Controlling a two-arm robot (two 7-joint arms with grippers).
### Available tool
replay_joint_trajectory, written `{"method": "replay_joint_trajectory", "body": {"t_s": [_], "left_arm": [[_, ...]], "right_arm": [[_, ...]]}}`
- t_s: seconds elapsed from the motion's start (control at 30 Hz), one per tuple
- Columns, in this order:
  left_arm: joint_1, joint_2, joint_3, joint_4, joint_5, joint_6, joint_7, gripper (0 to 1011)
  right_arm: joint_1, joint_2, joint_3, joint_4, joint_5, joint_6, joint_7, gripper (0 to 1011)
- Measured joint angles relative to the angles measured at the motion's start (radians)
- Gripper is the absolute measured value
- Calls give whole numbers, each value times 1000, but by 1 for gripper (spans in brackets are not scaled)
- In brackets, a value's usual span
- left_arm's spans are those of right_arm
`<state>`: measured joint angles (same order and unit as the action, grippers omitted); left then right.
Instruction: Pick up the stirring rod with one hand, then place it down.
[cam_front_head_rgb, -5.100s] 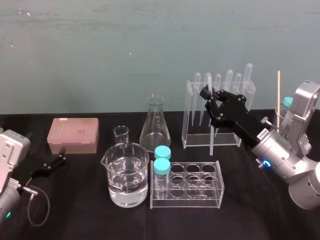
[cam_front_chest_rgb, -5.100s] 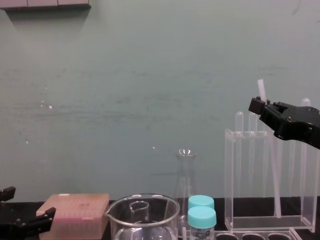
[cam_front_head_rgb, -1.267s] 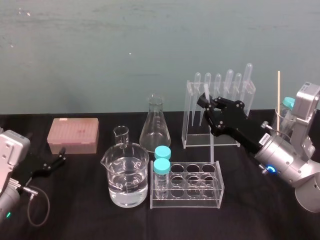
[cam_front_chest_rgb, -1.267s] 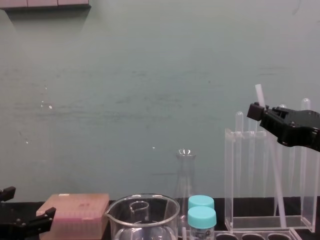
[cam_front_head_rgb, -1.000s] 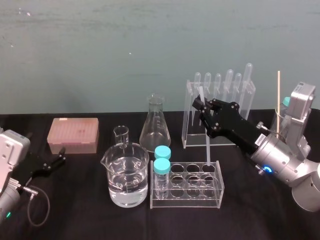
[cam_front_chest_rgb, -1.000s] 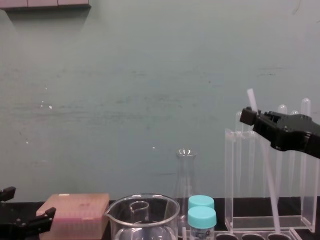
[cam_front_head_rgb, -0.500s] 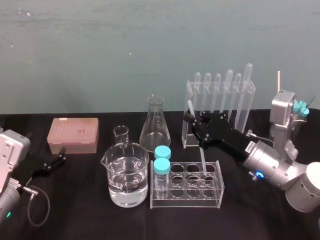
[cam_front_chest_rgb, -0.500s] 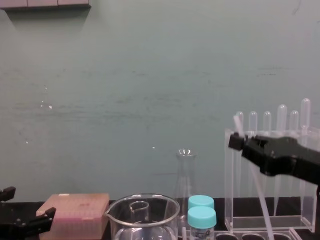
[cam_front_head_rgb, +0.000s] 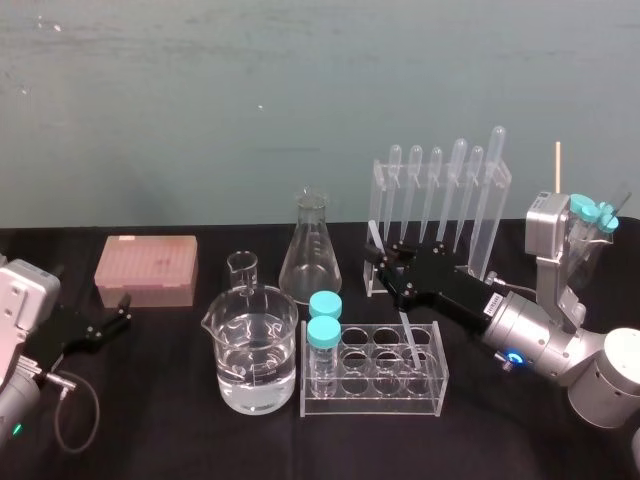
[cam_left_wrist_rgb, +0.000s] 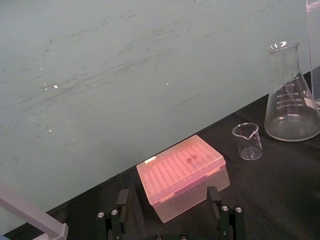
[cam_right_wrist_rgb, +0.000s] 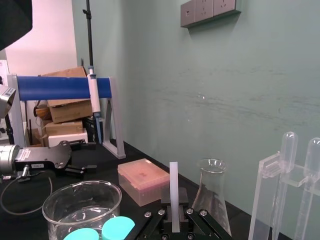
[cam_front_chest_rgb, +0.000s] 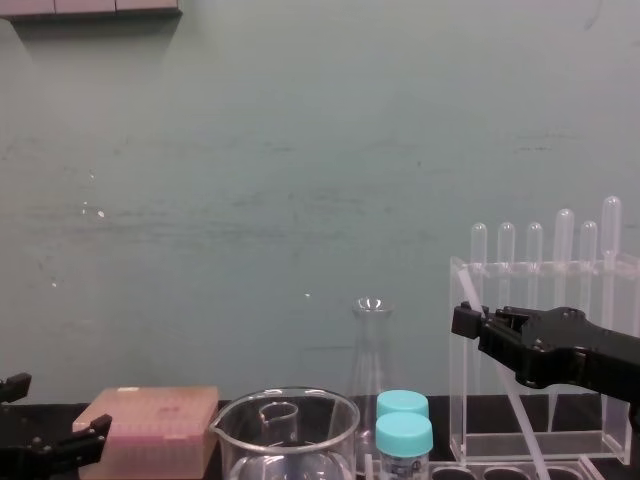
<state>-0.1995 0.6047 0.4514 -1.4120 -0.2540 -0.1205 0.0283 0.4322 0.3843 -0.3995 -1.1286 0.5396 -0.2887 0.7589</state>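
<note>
We see the right end effector (cam_front_head_rgb: 383, 262) clamped on the stirring rod (cam_front_head_rgb: 409, 332), low over the bench (cam_front_head_rgb: 180, 430), between the pipette stand (cam_front_head_rgb: 377, 195) and the clear tube rack (cam_front_head_rgb: 372, 398). The rod leans, its upper end toward the left and its lower end down among the rack's right-hand wells; which well, we cannot tell. The left end effector (cam_front_head_rgb: 121, 311) rests at the bench's left edge, fingers spread and empty, near the pink tip box (cam_front_head_rgb: 146, 268).

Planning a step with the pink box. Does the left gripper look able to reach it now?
Likely yes: the open left gripper faces the pink box with nothing between them; the right gripper holds the stirring rod farther right.
</note>
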Motion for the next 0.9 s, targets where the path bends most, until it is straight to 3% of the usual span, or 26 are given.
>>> {"method": "replay_joint_trajectory", "body": {"t_s": [0.57,0.8,0.9], "left_arm": [[0,0,0,0,0,0,0,1000],[0,0,0,0,0,0,0,1000],[0,0,0,0,0,0,0,1000]], "right_arm": [[0,0,0,1,-1,1,-1,70],[0,0,0,1,0,0,-1,237],[0,0,0,1,0,0,-1,355]]}}
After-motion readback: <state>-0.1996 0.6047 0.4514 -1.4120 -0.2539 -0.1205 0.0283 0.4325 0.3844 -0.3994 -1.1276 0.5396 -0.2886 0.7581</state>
